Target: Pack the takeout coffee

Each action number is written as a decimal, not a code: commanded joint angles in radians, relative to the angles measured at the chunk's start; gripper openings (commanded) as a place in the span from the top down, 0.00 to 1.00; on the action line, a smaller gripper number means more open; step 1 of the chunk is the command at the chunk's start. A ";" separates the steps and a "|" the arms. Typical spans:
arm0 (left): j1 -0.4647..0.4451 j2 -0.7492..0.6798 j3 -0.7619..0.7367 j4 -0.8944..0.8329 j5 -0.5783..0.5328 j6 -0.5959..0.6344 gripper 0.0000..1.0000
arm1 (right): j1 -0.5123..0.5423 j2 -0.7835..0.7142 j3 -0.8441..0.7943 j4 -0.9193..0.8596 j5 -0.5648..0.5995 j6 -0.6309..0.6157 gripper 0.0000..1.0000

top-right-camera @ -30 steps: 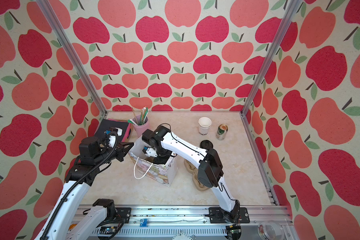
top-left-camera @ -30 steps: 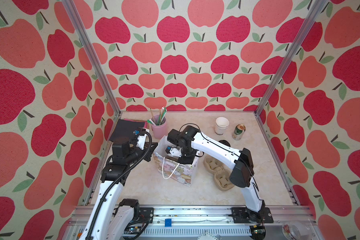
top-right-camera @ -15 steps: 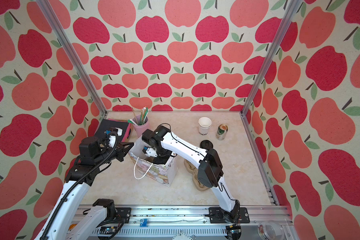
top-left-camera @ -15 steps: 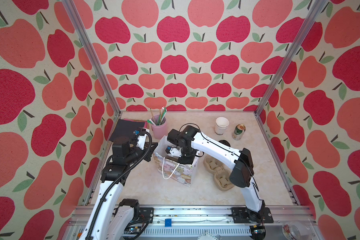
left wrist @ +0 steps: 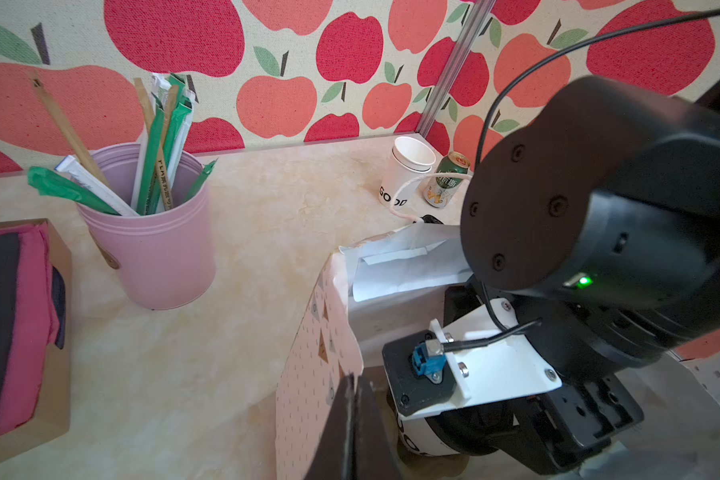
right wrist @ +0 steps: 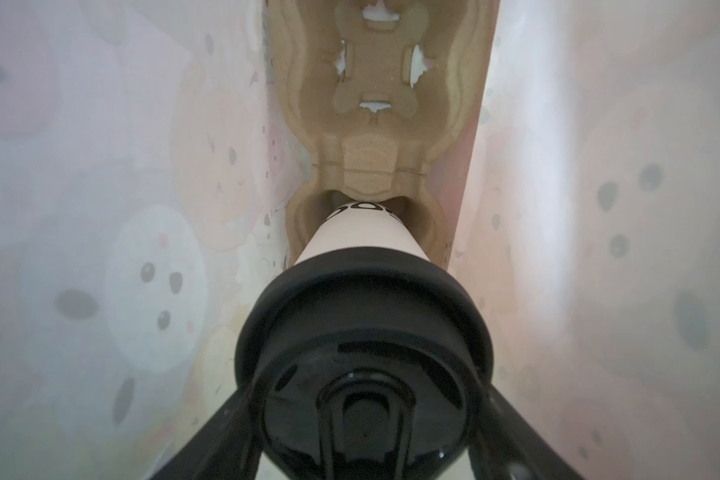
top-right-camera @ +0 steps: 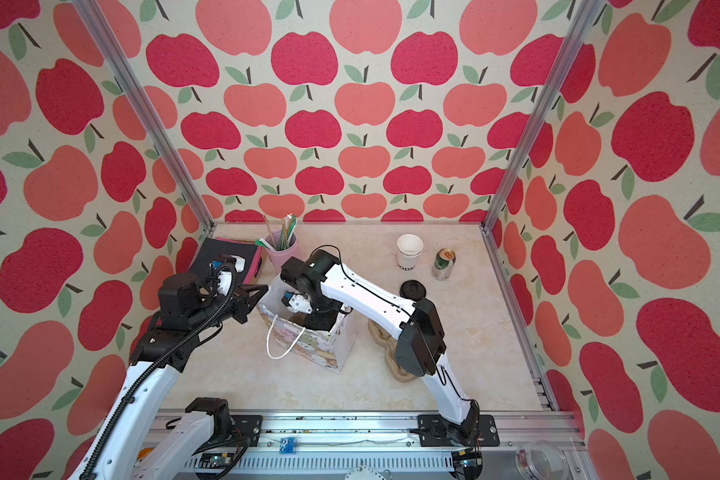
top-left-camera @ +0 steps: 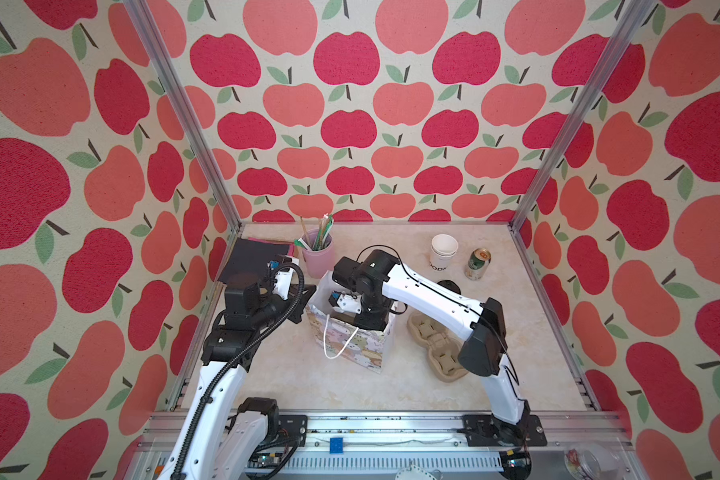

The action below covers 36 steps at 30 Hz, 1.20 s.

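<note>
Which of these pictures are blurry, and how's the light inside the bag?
Right wrist view: black lid and paper bag walls soft, light pale and diffuse through the paper; cardboard carrier deeper in sharper. Left wrist view: left gripper a dark blur. Both top views: sharp, evenly lit.

Our arms wear white shells with black joints. A ribbed black conduit (top-left-camera: 262,334) runs along the left arm (top-left-camera: 221,386). The right arm (top-left-camera: 425,295) has a black wrist housing (left wrist: 558,187), at frame right, showing screws, a green light (left wrist: 583,281) and a blue connector (left wrist: 425,357). The left gripper (left wrist: 352,378) is matte black.
</note>
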 commanded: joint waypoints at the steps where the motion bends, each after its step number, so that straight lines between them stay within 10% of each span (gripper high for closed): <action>1: -0.005 0.005 0.026 -0.039 0.001 0.018 0.94 | 0.009 -0.002 0.042 -0.034 0.009 -0.002 0.23; 16: -0.008 0.005 0.028 -0.040 0.001 0.021 0.94 | 0.019 -0.006 0.098 -0.018 0.008 -0.004 0.01; 36: -0.013 0.006 0.027 -0.044 -0.008 0.023 0.95 | 0.028 -0.136 0.043 0.170 0.038 -0.012 0.01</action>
